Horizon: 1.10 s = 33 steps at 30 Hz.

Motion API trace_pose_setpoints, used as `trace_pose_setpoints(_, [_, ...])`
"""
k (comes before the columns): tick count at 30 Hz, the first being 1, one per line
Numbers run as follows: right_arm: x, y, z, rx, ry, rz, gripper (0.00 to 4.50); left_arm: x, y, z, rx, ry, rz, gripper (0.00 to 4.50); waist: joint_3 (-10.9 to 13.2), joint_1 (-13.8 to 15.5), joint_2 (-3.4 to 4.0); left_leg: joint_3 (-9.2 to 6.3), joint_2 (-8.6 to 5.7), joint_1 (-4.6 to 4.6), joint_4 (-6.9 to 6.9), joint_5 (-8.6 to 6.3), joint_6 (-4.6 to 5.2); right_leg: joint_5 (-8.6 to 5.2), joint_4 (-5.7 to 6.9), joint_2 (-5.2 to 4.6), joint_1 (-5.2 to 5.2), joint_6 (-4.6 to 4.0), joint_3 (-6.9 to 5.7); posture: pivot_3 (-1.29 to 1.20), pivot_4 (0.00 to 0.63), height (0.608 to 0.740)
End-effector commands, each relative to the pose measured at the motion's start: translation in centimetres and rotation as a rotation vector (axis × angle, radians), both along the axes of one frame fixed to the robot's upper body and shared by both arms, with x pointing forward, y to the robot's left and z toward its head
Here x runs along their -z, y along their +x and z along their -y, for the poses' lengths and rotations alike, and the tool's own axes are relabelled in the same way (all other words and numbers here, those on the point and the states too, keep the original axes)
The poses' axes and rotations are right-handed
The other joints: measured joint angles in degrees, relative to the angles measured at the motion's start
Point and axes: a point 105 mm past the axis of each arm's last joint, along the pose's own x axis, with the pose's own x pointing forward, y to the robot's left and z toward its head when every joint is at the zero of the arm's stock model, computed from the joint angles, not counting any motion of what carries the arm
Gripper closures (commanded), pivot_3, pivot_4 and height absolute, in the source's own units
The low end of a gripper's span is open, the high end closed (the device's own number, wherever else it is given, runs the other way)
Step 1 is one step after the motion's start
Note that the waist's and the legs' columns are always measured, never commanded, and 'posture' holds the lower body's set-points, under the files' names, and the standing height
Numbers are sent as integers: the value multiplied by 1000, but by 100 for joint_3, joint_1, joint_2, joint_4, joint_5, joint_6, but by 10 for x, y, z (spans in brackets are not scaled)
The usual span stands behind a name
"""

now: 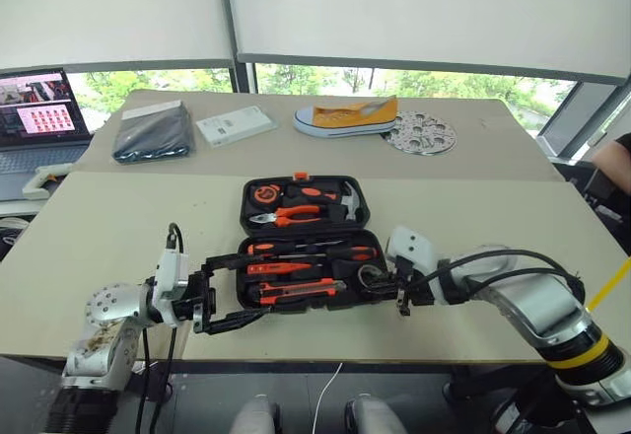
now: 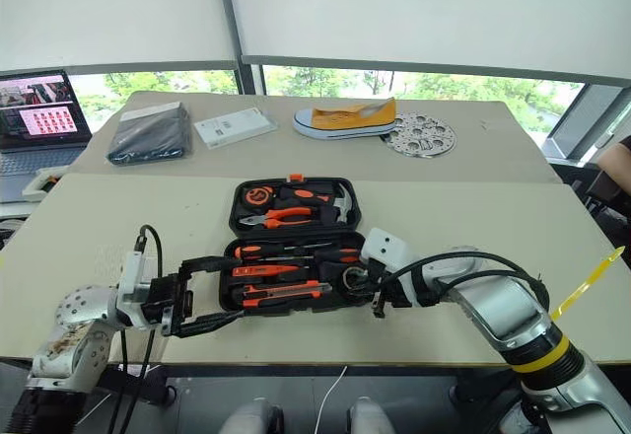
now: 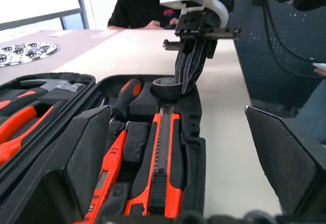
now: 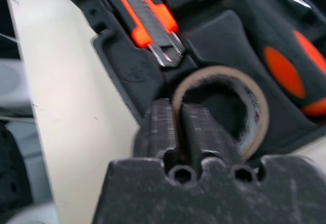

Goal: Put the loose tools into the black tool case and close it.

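Black tool case (image 1: 301, 242) lies open between both grippers, screwdrivers (image 1: 315, 252) and knife-like tool (image 3: 162, 168) slotted inside. Right gripper (image 3: 189, 79) pinches tape roll's (image 4: 232, 107) rim inside the case. Left gripper (image 1: 237, 291) spread wide, holding nothing, beside case.

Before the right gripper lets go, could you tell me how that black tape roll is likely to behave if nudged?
The tape roll is a hollow ring with a thin wall, so probably light. It lies flat in a moulded pocket of the tool case, so it should stay put rather than roll. The right gripper has one jaw inside the ring, so pulling away may drag it.
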Motion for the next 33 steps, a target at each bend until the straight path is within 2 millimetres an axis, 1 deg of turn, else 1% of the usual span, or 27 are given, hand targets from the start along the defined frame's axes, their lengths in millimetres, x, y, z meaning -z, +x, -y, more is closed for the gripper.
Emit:
trace_pose_setpoints(1, [-16,-9,-12,-56,43,32,2448,-13,-2,2,21,-21,34,0,0,4,0,0,0,-1,0,0,0,0,0,0,-1,0,0,0,150,740])
trace_pose_setpoints(4, [-37,-15,-17,-112,113,77,1444,-17,5,-7,-42,-23,46,0,1,-17,0,-1,3,-2,-1,0,0,-1,3,3,-4,-1,-1,0,150,740])
trace_pose_setpoints(5, [-43,-18,-14,-124,139,79,1101,-17,8,-13,-75,-21,45,0,1,-24,0,-2,4,-3,-1,0,0,-1,4,4,-5,-1,-1,0,150,740])
trace_pose_setpoints(6, [-53,-20,-7,-120,190,80,774,-16,15,-23,-145,-5,39,0,1,-28,0,-2,4,-2,-1,0,0,-2,4,5,-4,1,-1,0,150,740])
trace_pose_setpoints(7, [-64,-21,1,-112,247,84,774,-14,21,-36,-221,24,21,0,1,-22,-1,-3,4,-2,-1,0,0,-9,4,5,-4,13,-2,0,150,740])
trace_pose_setpoints(8, [-70,-22,6,-105,285,88,774,-12,25,-44,-271,46,8,0,2,-21,-2,-4,4,-2,-1,0,0,-8,4,5,-2,14,-3,0,150,740])
trace_pose_setpoints(9, [-72,-16,16,-61,294,112,774,-8,29,-56,-329,57,-48,0,2,-25,-2,-7,4,0,-1,0,0,-9,4,5,0,14,-6,0,150,740])
trace_pose_setpoints(10, [-72,-12,23,-32,292,129,774,-6,31,-63,-360,60,-88,0,3,-28,-4,-7,4,1,-1,0,0,-9,3,5,0,14,-6,0,150,740])
trace_pose_setpoints(11, [-66,-2,35,26,259,159,1044,-3,38,-73,-426,72,-101,258,3,-35,-4,-7,4,4,-1,0,0,-11,3,5,2,18,-7,0,150,740])
trace_pose_setpoints(13, [-56,12,50,84,200,205,1582,0,50,-87,-540,96,-106,762,3,-37,-4,-1,4,14,-1,0,0,-20,3,2,5,31,-7,0,150,740])
trace_pose_setpoints(15, [-47,36,61,147,134,321,2219,2,64,-97,-663,110,-116,1495,3,-38,-4,1,5,16,-1,0,0,-23,3,1,5,27,-7,0,150,740])
trace_pose_setpoints(16, [-44,49,61,165,125,372,2496,3,73,-99,-710,110,-120,1800,4,-39,-6,1,5,19,-1,0,0,-21,5,1,7,28,-6,0,150,740])
trace_pose_setpoints(17, [-43,60,60,179,120,420,2863,3,81,-98,-745,109,-123,2207,6,-41,-7,2,4,19,0,1,0,-18,6,2,5,25,-7,0,150,740])
trace_pose_setpoints(18, [-39,68,55,155,113,439,3233,4,88,-95,-768,108,-133,2603,6,-42,-7,4,4,18,-1,1,0,-13,5,2,3,26,-6,0,150,740])
trace_pose_setpoints(19, [-36,72,49,122,110,439,3498,4,93,-91,-779,106,-138,2878,8,-51,-6,4,3,24,1,2,-1,-8,10,4,6,31,-5,0,150,740])
trace_pose_setpoints(21, [-31,89,40,105,119,461,4304,9,103,-83,-787,129,-164,3719,9,-66,-5,5,2,22,1,6,-1,1,11,9,4,31,-2,0,150,740])
trace_pose_setpoints(22, [-27,96,36,94,114,460,4500,10,106,-76,-761,142,-171,3999,9,-75,-5,4,5,27,1,6,-1,0,12,14,7,27,0,0,150,740])
trace_pose_setpoints(23, [-24,101,34,84,108,460,4500,12,108,-71,-743,151,-175,4374,9,-84,-5,4,5,24,1,6,-1,4,12,16,7,20,2,0,150,740])
trace_pose_setpoints(24, [-21,104,30,64,116,443,4500,15,109,-64,-710,170,-204,4475,9,-83,-5,4,2,19,-5,6,-1,20,13,16,3,-7,7,0,150,740])
trace_pose_setpoints(27, [-13,109,19,-1,114,392,4500,20,111,-48,-641,221,-241,4475,10,-71,-4,4,-1,12,-14,4,-1,21,9,15,-2,-9,6,0,150,740])
trace_pose_setpoints(30, [-14,111,11,-41,132,384,4500,18,113,-39,-596,211,-275,4475,10,-58,-3,2,-2,0,-28,4,-2,20,2,15,-10,-9,3,0,150,740])
trace_pose_setpoints(33, [-15,108,7,-72,155,372,4500,12,112,-23,-519,187,-240,4475,11,-59,-3,1,-2,-6,-32,2,-3,20,-2,13,-14,-9,1,0,150,740])
